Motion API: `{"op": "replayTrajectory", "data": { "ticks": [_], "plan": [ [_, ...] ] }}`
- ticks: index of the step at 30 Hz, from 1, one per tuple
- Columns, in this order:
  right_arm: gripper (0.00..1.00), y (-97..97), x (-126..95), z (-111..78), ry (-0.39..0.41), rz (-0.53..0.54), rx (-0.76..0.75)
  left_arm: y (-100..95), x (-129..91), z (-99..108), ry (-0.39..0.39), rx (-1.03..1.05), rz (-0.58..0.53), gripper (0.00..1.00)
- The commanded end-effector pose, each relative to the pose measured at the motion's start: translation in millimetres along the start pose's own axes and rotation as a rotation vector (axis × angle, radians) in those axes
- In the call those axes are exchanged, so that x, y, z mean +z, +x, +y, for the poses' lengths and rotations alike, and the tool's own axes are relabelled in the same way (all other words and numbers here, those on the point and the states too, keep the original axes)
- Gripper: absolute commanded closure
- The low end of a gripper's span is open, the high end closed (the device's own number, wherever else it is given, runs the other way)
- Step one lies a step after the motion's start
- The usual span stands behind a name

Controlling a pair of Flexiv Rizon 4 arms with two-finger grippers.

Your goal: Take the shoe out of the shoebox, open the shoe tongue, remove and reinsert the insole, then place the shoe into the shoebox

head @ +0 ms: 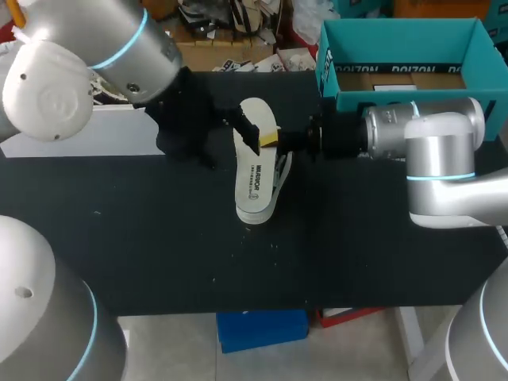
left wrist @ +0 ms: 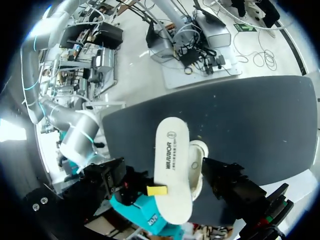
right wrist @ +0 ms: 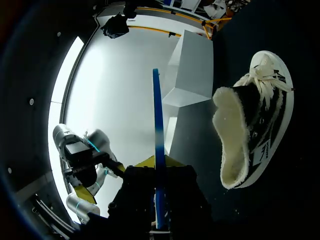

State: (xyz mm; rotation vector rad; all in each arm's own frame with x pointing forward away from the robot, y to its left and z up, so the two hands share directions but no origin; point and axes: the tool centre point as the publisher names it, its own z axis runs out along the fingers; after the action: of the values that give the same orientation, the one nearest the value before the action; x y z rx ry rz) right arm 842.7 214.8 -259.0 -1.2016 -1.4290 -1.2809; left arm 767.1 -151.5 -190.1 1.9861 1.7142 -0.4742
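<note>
Insole white, blue underside, pinched by right end effector, black fleece-lined shoe

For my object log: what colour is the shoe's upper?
The shoe is black with white laces and cream lining; right wrist view shows it best.

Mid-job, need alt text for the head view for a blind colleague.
The right arm's tool holds a flat white insole over the black table, with the left arm close on its other side. An open teal cardboard shoebox stands at the table's far right edge.
</note>
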Motion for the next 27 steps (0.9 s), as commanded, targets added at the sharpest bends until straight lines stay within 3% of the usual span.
{"op": "replayTrajectory", "data": {
  "ticks": [1,17,23,27],
  "plan": [
    [1.00,-0.1,0,-0.1,0.001,-0.001,0.001,18.0,-5,-9,-0.009,0.029,-0.456,0.00],
    [1.00,-0.1,0,-0.1,0.001,-0.001,0.001,18.0,-5,-9,-0.009,0.029,-0.456,0.00],
    [1.00,-0.1,0,-0.1,0.001,-0.001,0.001,31.8,5,-15,-0.048,-0.050,-0.643,0.00],
    [1.00,-0.1,0,-0.1,0.001,-0.001,0.001,40.8,9,-6,-0.075,-0.149,-0.791,0.00]
  ]
}}
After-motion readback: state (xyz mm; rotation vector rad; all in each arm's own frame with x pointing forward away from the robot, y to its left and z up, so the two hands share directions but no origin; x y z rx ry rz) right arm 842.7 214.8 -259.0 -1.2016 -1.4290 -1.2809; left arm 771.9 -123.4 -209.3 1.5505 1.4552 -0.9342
